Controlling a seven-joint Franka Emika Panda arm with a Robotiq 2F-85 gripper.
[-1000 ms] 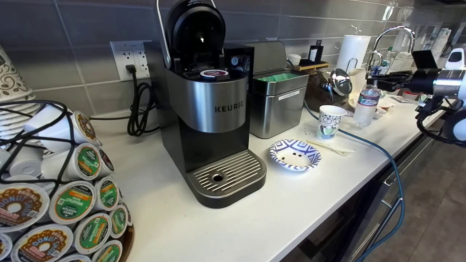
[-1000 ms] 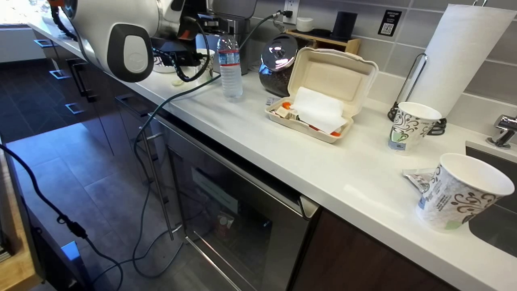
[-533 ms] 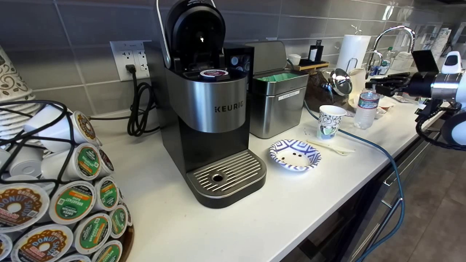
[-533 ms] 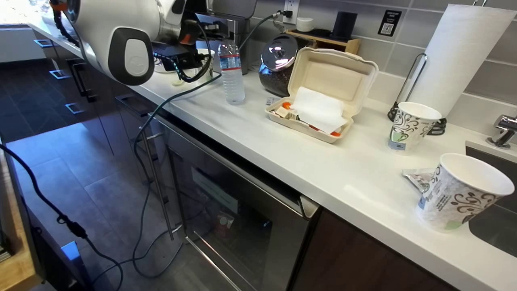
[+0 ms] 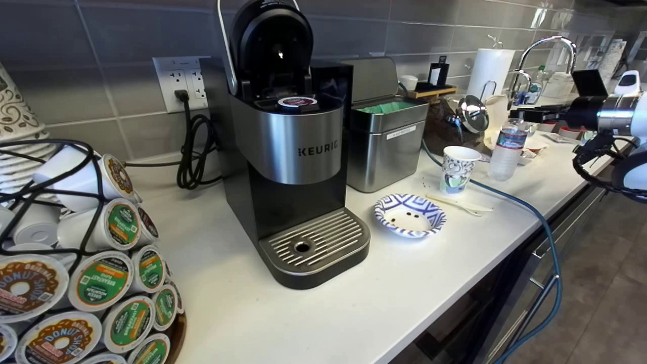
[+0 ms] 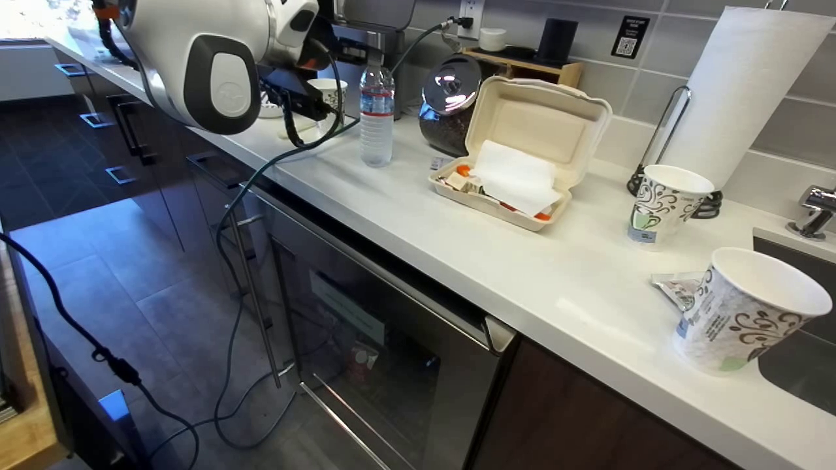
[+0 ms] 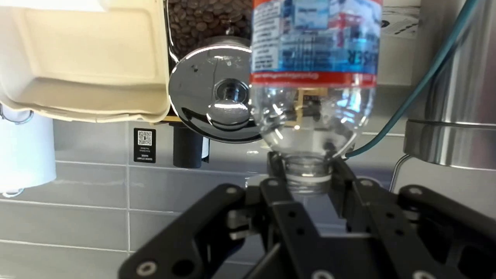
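My gripper (image 7: 309, 170) is shut on the narrow neck of a clear plastic water bottle (image 7: 314, 46) with a blue, white and red label. Its fingers (image 7: 276, 164) press on both sides of the neck. The same bottle (image 5: 505, 151) leans a little in an exterior view, its base low over the white counter; whether it touches, I cannot tell. Elsewhere that bottle (image 6: 377, 117) looks nearly upright, with the gripper's tips around its top. Close by stand a bean jar (image 6: 450, 108) with a shiny lid and a patterned paper cup (image 5: 459, 169).
An open takeout box (image 6: 450, 190) holds food and a napkin. Beside the cup are a blue-patterned bowl (image 5: 388, 208) and pale utensils (image 5: 462, 205). A metal bin (image 5: 386, 151), coffee maker (image 5: 298, 146) and pod rack (image 5: 108, 280) line the counter. A blue hose (image 5: 530, 205) crosses it.
The arm has shifted slightly, carrying the bottle with it. In an exterior view the bottle has swung from a lean to nearly upright. The grip on the neck stays the same.
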